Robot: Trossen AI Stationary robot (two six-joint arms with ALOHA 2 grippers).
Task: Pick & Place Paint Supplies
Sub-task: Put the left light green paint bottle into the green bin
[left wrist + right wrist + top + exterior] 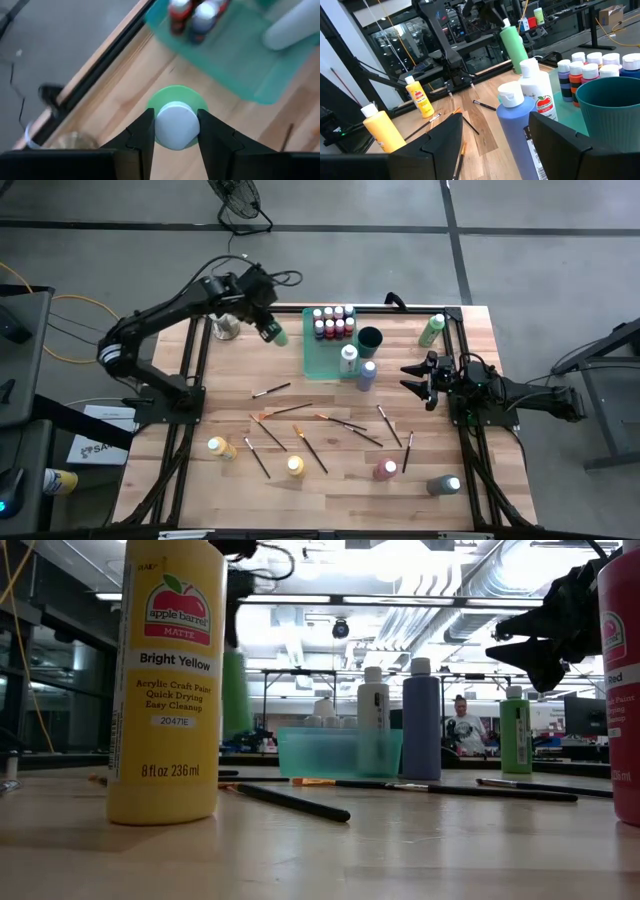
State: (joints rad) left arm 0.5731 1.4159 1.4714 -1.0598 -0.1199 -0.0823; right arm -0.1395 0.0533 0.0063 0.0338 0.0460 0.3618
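My left gripper (pixel 270 330) is near the table's far left edge, shut on a light green paint bottle (pixel 280 336) just left of the teal tray (pixel 322 360). The tray holds several small white-capped bottles (pixel 333 322), and a dark cup (pixel 370 337) stands just right of it. A white bottle (pixel 348 358) and a blue bottle (pixel 367 374) stand at the tray's near edge. My right gripper (pixel 412 378) is open, level, just right of the blue bottle (pixel 516 120) and touching nothing. Brushes (pixel 330 420) lie flat mid-table. My left gripper pinches the green bottle by its white cap (pixel 175 125) between its two fingers (pixel 142 135), coming from above. The bottle (pixel 513 42) hangs below the fingers, slightly tilted, and appears lifted clear of the table.
Two yellow bottles (pixel 218 447) (pixel 295 467), a red one (pixel 385 470) and a grey one (pixel 445 484) stand along the near side. Another green bottle (pixel 432 330) stands at the far right. A clear object (pixel 225 328) sits on the table near the far left corner.
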